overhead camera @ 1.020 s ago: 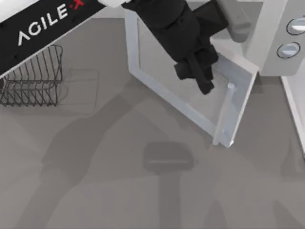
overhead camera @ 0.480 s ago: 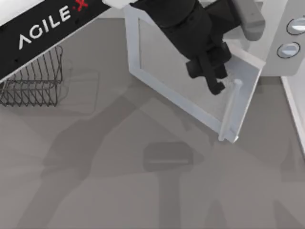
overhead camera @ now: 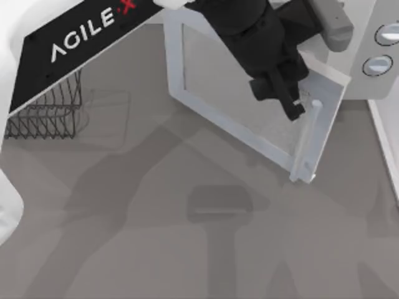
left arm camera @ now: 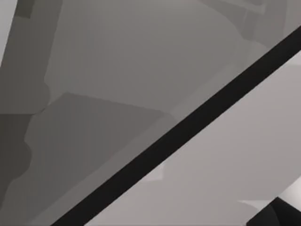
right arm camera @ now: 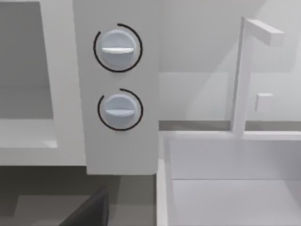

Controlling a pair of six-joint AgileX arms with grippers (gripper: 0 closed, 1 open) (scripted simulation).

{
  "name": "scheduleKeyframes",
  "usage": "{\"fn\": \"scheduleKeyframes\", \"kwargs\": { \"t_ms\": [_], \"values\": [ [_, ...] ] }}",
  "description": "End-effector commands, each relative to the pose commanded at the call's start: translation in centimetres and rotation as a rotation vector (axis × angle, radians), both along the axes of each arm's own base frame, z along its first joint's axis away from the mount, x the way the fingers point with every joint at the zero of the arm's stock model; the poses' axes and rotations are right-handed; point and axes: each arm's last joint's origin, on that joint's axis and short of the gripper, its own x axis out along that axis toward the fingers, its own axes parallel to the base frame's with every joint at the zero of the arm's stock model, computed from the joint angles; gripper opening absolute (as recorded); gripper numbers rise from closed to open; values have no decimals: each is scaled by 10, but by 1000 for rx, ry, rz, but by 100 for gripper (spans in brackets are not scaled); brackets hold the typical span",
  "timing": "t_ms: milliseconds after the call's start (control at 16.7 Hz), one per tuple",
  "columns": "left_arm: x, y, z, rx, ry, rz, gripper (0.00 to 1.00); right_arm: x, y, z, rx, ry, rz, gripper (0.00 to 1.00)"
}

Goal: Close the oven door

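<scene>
The oven door is a white panel with a grey window, standing partly open from the white oven body at the back right. Its bar handle runs along the free edge. My left gripper is shut, its black tip against the door's outer face right beside the handle's upper end. In the left wrist view the door's dark inner edge crosses the picture diagonally. The right wrist view faces the oven body's two round knobs.
A dark wire rack stands on the table at the left, under my left arm. A white sink with a faucet sits right of the oven. Bare grey table lies in front of the door.
My left gripper has moved right, toward the oven body, staying against the door by its handle. The door's free edge has swung right with it, narrowing the opening.
</scene>
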Motion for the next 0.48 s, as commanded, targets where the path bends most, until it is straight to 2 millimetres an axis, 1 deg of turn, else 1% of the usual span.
{"fn": "scheduleKeyframes", "kwargs": {
  "t_ms": [300,480],
  "values": [
    [-2,-1,0,0,1,-5,0,0,0,0,0,0,0,100],
    [-7,-7,-4,17,10,-14,0,0,0,0,0,0,0,100]
  ]
}}
